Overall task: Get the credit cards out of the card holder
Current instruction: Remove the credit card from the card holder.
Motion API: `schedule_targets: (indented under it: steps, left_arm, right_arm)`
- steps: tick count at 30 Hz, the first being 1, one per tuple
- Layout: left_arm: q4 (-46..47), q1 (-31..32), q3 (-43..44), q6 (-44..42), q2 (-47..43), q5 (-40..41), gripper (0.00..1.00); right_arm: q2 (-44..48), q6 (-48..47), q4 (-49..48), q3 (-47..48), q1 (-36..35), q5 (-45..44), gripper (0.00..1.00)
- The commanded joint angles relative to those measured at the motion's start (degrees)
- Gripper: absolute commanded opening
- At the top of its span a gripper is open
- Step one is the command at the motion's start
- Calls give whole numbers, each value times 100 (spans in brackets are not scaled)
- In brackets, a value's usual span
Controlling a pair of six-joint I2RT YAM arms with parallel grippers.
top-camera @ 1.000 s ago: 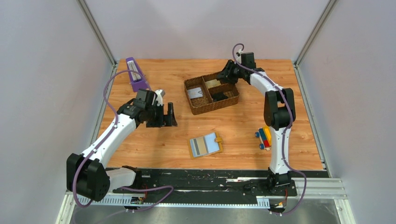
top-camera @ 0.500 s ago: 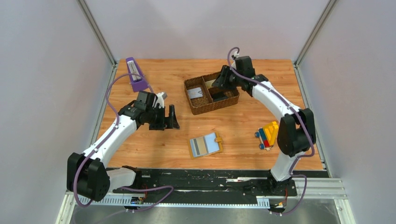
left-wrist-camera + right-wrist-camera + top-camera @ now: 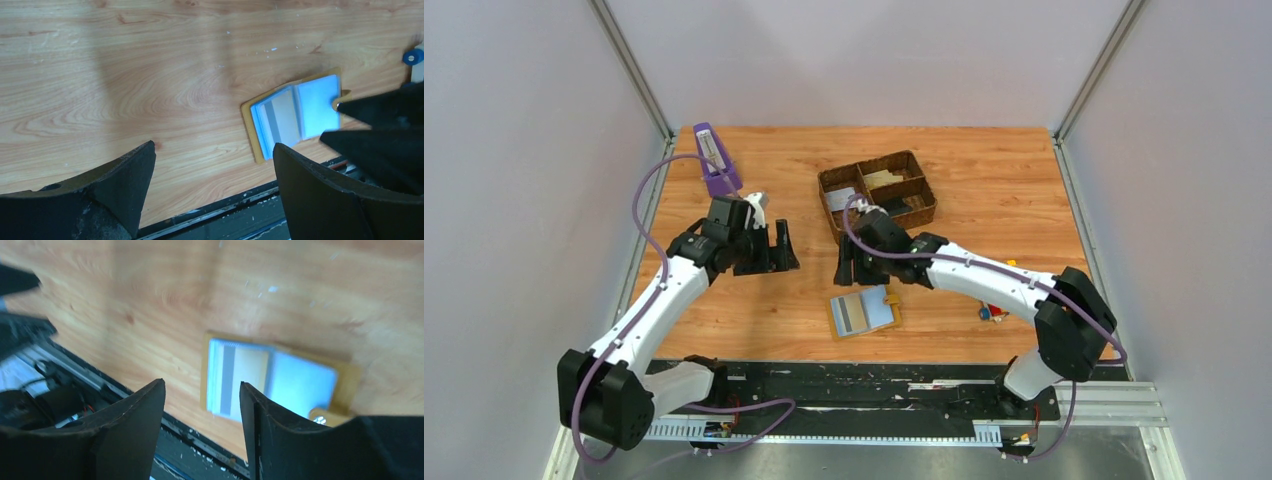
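1. Two arms over the desk; the card holder lies open and flat in the lower middle of the top view, pockets up, well apart from the tray above it.
2. Right gripper hangs just above the holder's upper left corner. Jaws are partly apart with nothing between them. In the right wrist view the holder sits just ahead of the fingertips, so this reads as an approach for a pick.
3. Left gripper is to the left of the holder, over bare wood, jaws wide and empty. Its wrist view shows the holder off toward the right of the frame. Judgement: it is parked clear so the right arm has room, or waiting to pin the holder.
4. One card, tan with a grey stripe, shows in the left pocket. The right pocket looks plain blue-grey; I cannot tell whether it holds a card.
5. Tab points to the right of the frame, away from the right gripper.
6. Tray compartments hold flat pieces, too small to identify.
7. Judgement: extraction is not finished. The holder is loose and light; dragging the card may slide the whole holder unless something presses it down.
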State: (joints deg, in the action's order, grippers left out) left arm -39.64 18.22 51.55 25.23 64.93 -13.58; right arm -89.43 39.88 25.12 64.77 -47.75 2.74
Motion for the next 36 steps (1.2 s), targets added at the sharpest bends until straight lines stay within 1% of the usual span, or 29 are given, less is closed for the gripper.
schedule_targets:
  steps: [1,4,7,11,16,17,18,19,23,27,30,31,32,34,36]
  left_arm:
    - [37,-2,-31,205,-264,273,95]
    - [41,-2,-88,367,-353,414,95]
    - [65,-2,-143,443,-502,480,95]
    - [49,-2,-171,460,-576,516,95]
    - [-11,-2,-171,465,-575,484,94]
    - [-12,-2,-176,465,-585,474,94]
    - [-6,-2,-178,471,-597,468,94]
    - [3,-2,-186,473,-600,463,94]
    - [34,-2,-197,474,-577,447,94]
    - [50,-4,-202,484,-540,411,94]
    - [66,-3,-221,490,-546,409,94]
    - [71,-2,-223,489,-549,409,94]
    - [73,-2,-224,486,-551,409,94]
    - [71,-2,-224,491,-553,409,94]
    - [77,-2,-231,491,-545,407,94]
  right_arm:
    - [-24,405,265,-148,-609,-771,59]
    - [-275,542,299,-166,-980,-977,61]
    - [-652,607,522,80,-1257,-1234,64]
    - [-1154,719,921,469,-1524,-1645,64]
    - [-1487,774,1056,574,-1571,-1658,61]
    - [-1509,788,1070,572,-1371,-1639,60]
    - [-1527,799,1072,559,-1546,-1640,60]
    - [-1533,801,1073,546,-1568,-1644,58]
    - [-1543,794,1074,510,-1579,-1642,52]
    - [-1492,769,1073,526,-1580,-1697,42]
    - [-1505,742,1089,521,-1584,-1783,39]
    - [-1525,733,1104,536,-1580,-1786,39]
    - [-1547,734,1122,553,-1580,-1777,42]
    - [-1560,723,1164,600,-1587,-1783,50]
    - [-1524,720,1180,647,-1597,-1836,56]
